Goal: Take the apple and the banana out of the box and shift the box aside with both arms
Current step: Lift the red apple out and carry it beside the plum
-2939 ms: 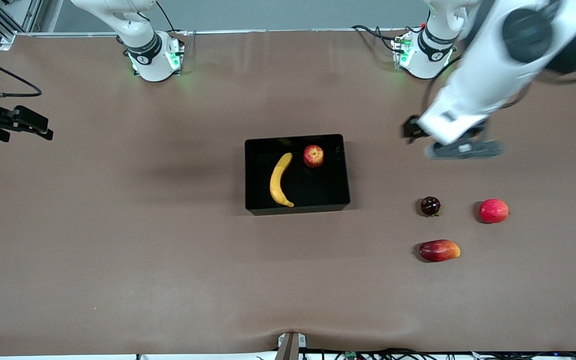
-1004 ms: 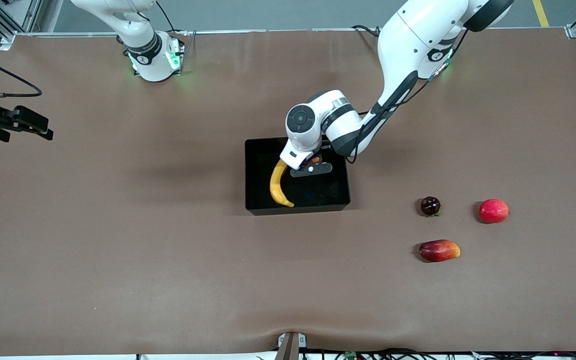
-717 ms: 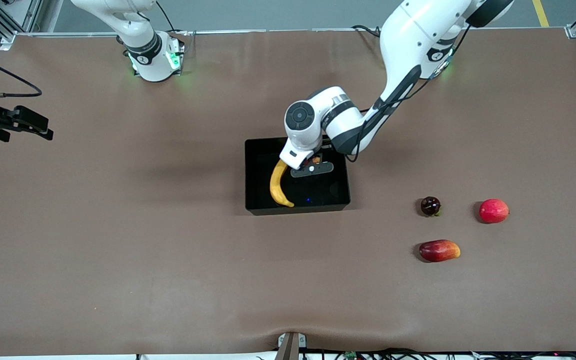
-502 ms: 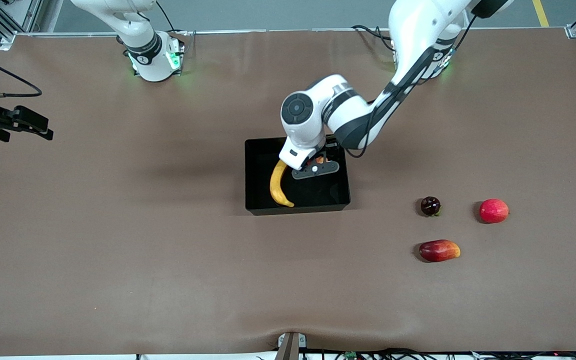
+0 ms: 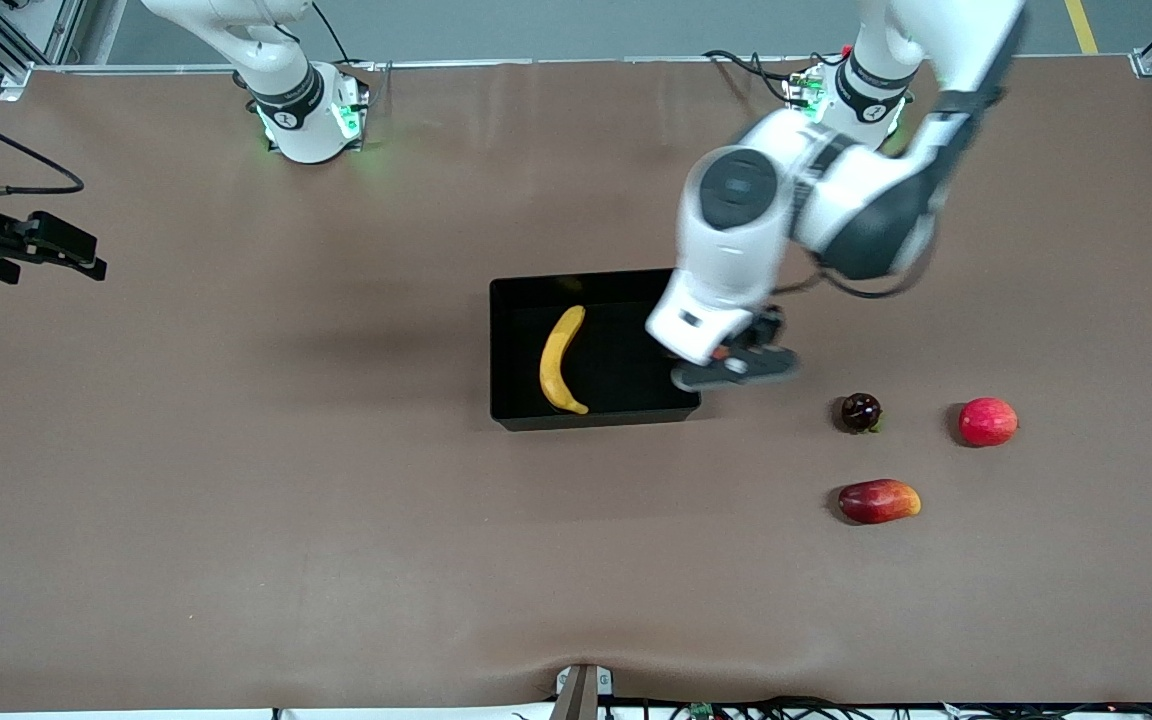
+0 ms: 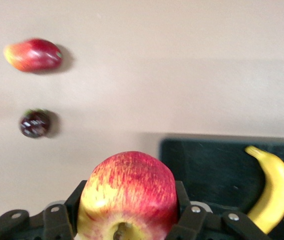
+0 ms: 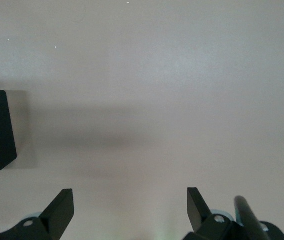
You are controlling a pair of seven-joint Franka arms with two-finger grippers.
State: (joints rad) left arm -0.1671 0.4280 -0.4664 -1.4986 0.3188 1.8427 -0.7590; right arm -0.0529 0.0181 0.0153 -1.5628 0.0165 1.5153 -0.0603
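Left wrist view: left hand [image 6: 127, 231] clamped on apple [image 6: 128, 194], over box [image 5: 516, 400] edge at banana's [image 5: 560, 359] 9 o'clock, clearing it out; right hand [image 7: 130, 209] apart, waiting.

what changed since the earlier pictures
The left pincer came down into the shallow glossy black plastic tray, closed on the small streaked red apple, lifted it out and carried it over the tray's edge at the left arm's end. The curved yellow banana, the tray, the three loose fruits on the table and the waiting open right pincer stayed put.
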